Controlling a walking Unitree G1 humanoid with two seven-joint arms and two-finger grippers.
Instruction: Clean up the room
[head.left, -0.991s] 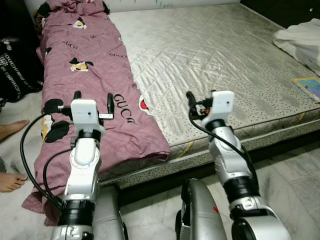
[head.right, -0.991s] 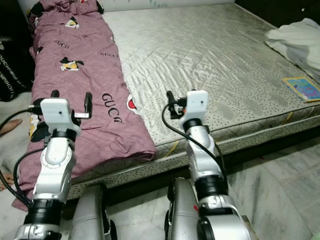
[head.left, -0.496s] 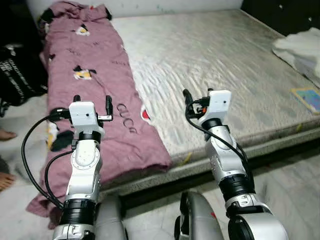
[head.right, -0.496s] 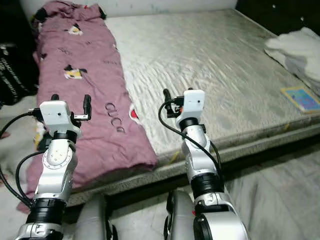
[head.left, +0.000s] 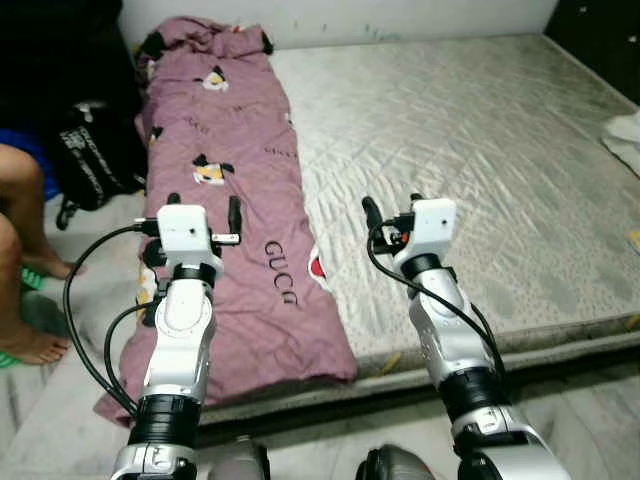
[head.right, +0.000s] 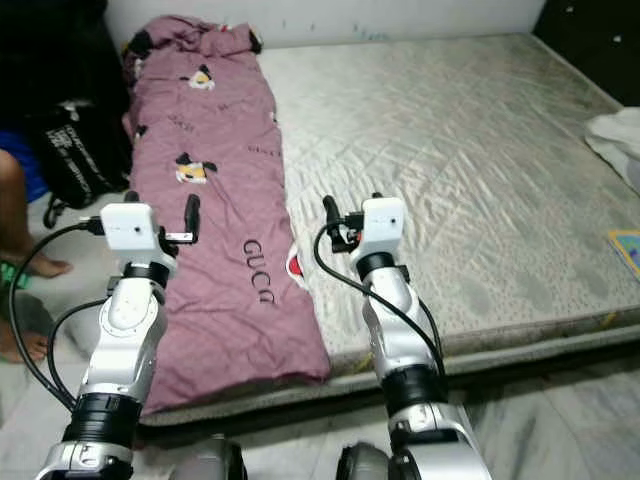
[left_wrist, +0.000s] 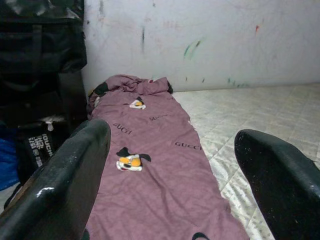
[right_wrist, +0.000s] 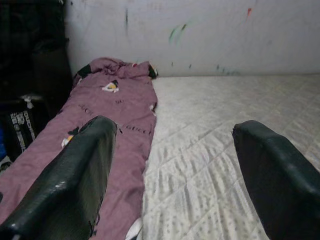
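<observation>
A mauve blanket (head.left: 235, 130) printed with cartoon figures and lettering lies lengthwise along the left side of a bare quilted mattress (head.left: 480, 130). Its near end hangs over the mattress edge towards the floor. My left gripper (head.left: 203, 200) is raised over the blanket's near half, open and empty. In the left wrist view the left gripper (left_wrist: 172, 135) frames the blanket (left_wrist: 150, 165). My right gripper (head.right: 352, 203) is held up over the mattress just right of the blanket, open and empty. The right wrist view looks past the right gripper (right_wrist: 174, 129) along the blanket (right_wrist: 107, 115) to the wall.
A black bag (head.left: 95, 150) stands on the floor left of the bed. A person's bare legs and feet (head.left: 20, 250) are at the far left. White cloth (head.right: 615, 135) and a colourful book (head.right: 628, 248) lie at the mattress's right edge. Pale tiled floor (head.left: 600, 400) runs before the bed.
The camera has shifted, so the bed sits farther off and more of the left side, with the bag and legs, has come into view. Both grippers stay raised and open.
</observation>
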